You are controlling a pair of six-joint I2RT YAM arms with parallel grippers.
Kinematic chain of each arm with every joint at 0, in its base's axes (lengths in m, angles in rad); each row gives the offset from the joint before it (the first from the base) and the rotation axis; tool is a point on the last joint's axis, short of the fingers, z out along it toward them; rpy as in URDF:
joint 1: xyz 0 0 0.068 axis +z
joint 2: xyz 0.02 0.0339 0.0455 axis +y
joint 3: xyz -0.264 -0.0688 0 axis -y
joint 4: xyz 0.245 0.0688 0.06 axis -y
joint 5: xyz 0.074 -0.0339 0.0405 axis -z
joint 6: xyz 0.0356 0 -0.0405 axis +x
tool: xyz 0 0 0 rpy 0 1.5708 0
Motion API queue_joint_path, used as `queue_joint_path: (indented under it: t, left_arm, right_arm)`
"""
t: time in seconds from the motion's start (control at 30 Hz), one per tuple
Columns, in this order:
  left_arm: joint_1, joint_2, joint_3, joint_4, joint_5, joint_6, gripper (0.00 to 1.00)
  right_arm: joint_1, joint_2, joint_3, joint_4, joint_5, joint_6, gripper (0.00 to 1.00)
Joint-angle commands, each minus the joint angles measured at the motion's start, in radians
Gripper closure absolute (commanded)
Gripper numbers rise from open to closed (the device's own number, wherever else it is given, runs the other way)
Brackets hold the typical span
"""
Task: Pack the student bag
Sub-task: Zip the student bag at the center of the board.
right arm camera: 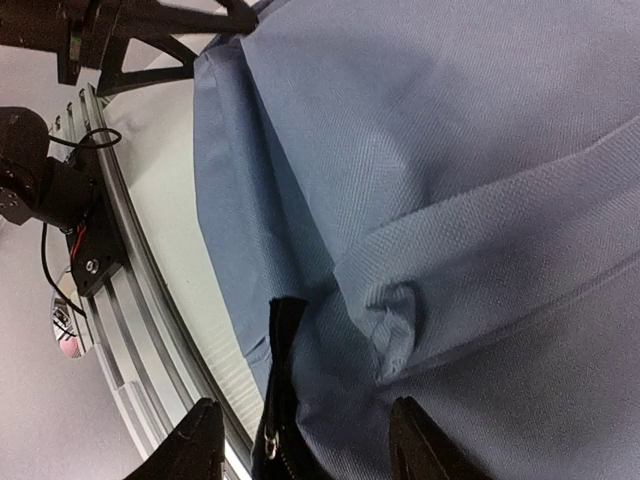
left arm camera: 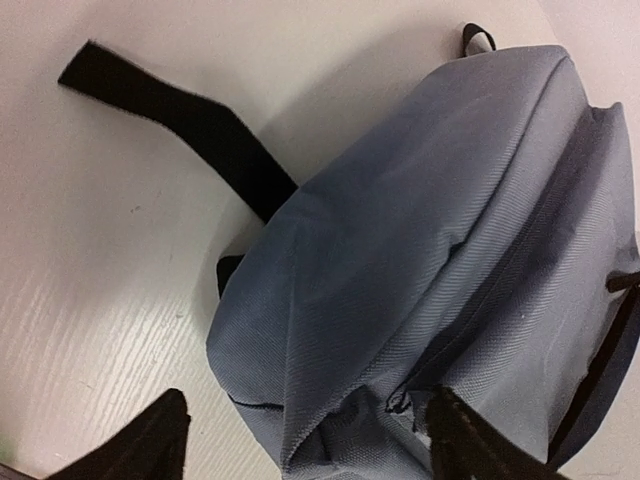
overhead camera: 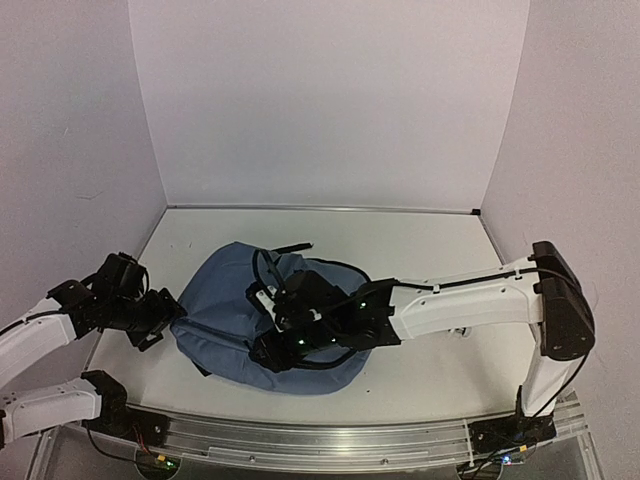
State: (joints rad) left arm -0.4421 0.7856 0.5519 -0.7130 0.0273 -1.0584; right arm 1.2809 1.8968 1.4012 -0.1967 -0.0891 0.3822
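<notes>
The slate-blue student bag (overhead camera: 235,325) lies flat in the middle of the table, with a black strap (overhead camera: 292,246) at its far side. My left gripper (overhead camera: 168,314) is at the bag's left end. In the left wrist view it (left arm camera: 310,452) is open wide, with a bunched corner of the bag (left arm camera: 400,260) between the fingers and the right finger beside a zipper end (left arm camera: 400,402). My right gripper (overhead camera: 285,338) rests over the bag's near side. In the right wrist view it (right arm camera: 305,450) is open astride the fabric (right arm camera: 450,150) and a black zipper (right arm camera: 278,380).
A black strap (left arm camera: 180,120) lies on the white table behind the bag. An aluminium rail (overhead camera: 320,440) runs along the near edge, close to the bag; it also shows in the right wrist view (right arm camera: 130,330). White walls close in the back and sides.
</notes>
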Motion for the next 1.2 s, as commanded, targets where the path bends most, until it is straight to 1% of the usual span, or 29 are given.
queue_joint_path:
  t: [0.0, 0.03, 0.2, 0.27, 0.33, 0.4, 0.47, 0.53, 0.63, 0.73, 0.8, 0.87, 0.93, 1.07, 1.17]
  left_arm:
    - [0.005, -0.007, -0.068, 0.127, 0.072, -0.073, 0.34]
    - [0.005, 0.001, -0.077, 0.145, 0.080, -0.076, 0.37]
    - [0.005, 0.060, -0.107, 0.242, 0.122, -0.085, 0.41]
    - [0.005, 0.076, -0.112, 0.270, 0.125, -0.087, 0.47]
    - [0.004, 0.087, -0.112, 0.280, 0.118, -0.086, 0.55]
    - [0.005, 0.089, -0.109, 0.281, 0.108, -0.083, 0.61]
    - [0.005, 0.088, -0.107, 0.279, 0.101, -0.081, 0.67]
    - [0.005, 0.084, -0.107, 0.275, 0.092, -0.081, 0.74]
    - [0.005, 0.081, -0.106, 0.273, 0.086, -0.081, 0.80]
    - [0.005, 0.083, -0.099, 0.270, 0.087, -0.077, 0.87]
    - [0.005, 0.084, -0.092, 0.270, 0.087, -0.073, 0.92]
    - [0.005, 0.088, -0.084, 0.266, 0.083, -0.066, 0.98]
    - [0.005, 0.097, -0.073, 0.261, 0.080, -0.058, 1.00]
    - [0.005, 0.120, -0.051, 0.260, 0.074, -0.039, 1.00]
    - [0.005, 0.146, -0.033, 0.267, 0.057, -0.018, 1.00]
  right_arm:
    - [0.011, 0.060, 0.092, 0.027, 0.008, -0.048, 0.50]
    - [0.011, 0.076, 0.104, 0.030, 0.006, -0.049, 0.52]
    - [0.016, 0.139, 0.161, 0.033, -0.011, -0.055, 0.63]
    - [0.017, 0.159, 0.174, 0.033, -0.009, -0.053, 0.68]
    - [0.017, 0.173, 0.178, 0.033, -0.003, -0.047, 0.73]
    - [0.018, 0.178, 0.173, 0.031, 0.019, -0.034, 0.75]
    - [0.018, 0.170, 0.159, 0.030, 0.058, -0.016, 0.76]
    - [0.019, 0.155, 0.140, 0.028, 0.118, -0.001, 0.73]
    - [0.019, 0.140, 0.119, 0.016, 0.168, 0.001, 0.71]
    - [0.019, 0.147, 0.114, -0.002, 0.160, -0.004, 0.70]
    - [0.025, 0.155, 0.113, -0.009, 0.155, -0.012, 0.71]
    - [0.032, 0.161, 0.112, -0.015, 0.146, -0.022, 0.73]
    - [0.040, 0.159, 0.113, -0.016, 0.140, -0.032, 0.78]
    - [0.049, 0.147, 0.106, -0.020, 0.149, -0.031, 0.99]
    - [0.049, 0.117, 0.088, -0.023, 0.157, -0.026, 1.00]
